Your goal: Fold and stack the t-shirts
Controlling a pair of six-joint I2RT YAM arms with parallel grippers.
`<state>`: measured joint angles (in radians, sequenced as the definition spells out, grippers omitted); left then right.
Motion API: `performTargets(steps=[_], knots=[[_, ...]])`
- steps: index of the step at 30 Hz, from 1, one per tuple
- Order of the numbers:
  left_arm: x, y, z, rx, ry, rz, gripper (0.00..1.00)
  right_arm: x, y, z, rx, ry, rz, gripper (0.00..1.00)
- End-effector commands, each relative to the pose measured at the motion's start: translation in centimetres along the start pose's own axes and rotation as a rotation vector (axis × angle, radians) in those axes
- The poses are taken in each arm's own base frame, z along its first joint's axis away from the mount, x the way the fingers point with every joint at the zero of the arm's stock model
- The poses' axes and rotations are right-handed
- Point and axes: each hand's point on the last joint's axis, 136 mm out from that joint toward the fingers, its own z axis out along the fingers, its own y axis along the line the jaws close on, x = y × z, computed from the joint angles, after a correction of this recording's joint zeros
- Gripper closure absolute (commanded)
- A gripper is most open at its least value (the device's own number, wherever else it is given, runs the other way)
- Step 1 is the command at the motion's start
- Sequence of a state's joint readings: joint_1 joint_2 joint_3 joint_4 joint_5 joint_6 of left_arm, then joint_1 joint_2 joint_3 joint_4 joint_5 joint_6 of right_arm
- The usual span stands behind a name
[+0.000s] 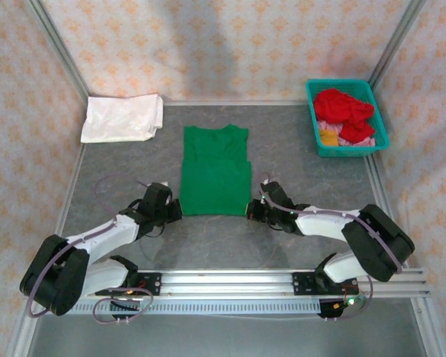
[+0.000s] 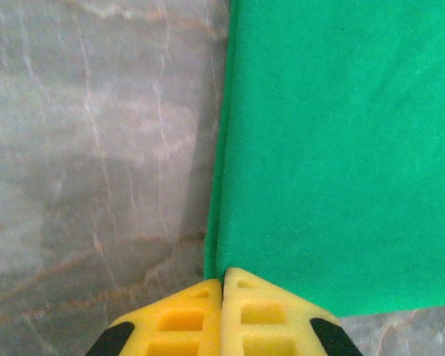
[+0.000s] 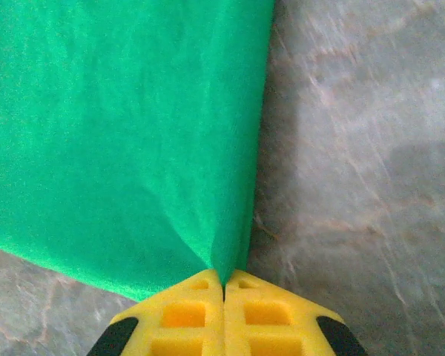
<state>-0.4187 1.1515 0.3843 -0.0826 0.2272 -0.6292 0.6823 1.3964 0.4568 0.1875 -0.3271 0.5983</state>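
Green t-shirt [image 1: 215,171]: soft, light, floppy; flat on surface [image 1: 297,238] left of teal basket [image 1: 313,126]. Near hem corners pinched by left fingers [image 2: 182,322] and right fingers [image 3: 271,322], pressed together on cloth; probably a sound hold.

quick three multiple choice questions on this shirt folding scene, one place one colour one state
1. The white shirt lies at: A the table's far left corner; B its near right corner; C between the arms.
2. The flat shirt between the arms is: A red; B green; C yellow.
3. Both jaws are: A wide open; B shut on the flat shirt's near corners; C shut on nothing.
Key: A, it sits far left; B, plain green cloth; B, wrist views show cloth pinched.
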Motion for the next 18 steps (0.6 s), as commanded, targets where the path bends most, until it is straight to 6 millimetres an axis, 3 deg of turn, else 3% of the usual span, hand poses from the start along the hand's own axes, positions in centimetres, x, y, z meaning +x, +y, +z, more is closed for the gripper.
performTargets(steps=[1, 5, 9, 14, 18], knots=[[2.1, -0.2, -1.1, -0.021, 0.055, 0.048, 1.00, 1.5, 0.0, -0.9, -0.026, 0.033, -0.008, 1.00], [3.7, -1.2, -3.0, -0.014, 0.064, 0.086, 1.00, 3.1, -0.7, -2.7, -0.041, 0.035, 0.031, 1.00], [3.7, -2.0, -5.1, 0.055, 0.006, 0.049, 1.00, 2.6, 0.2, -5.3, -0.095, -0.015, 0.067, 1.00], [1.0, -4.0, -7.9, 0.078, -0.067, 0.087, 1.00, -0.6, 3.5, -8.0, -0.143, -0.093, 0.058, 1.00], [-2.6, -5.6, -10.1, 0.058, -0.157, 0.109, 1.00, -4.6, 5.8, -10.4, -0.106, -0.192, 0.017, 1.00]])
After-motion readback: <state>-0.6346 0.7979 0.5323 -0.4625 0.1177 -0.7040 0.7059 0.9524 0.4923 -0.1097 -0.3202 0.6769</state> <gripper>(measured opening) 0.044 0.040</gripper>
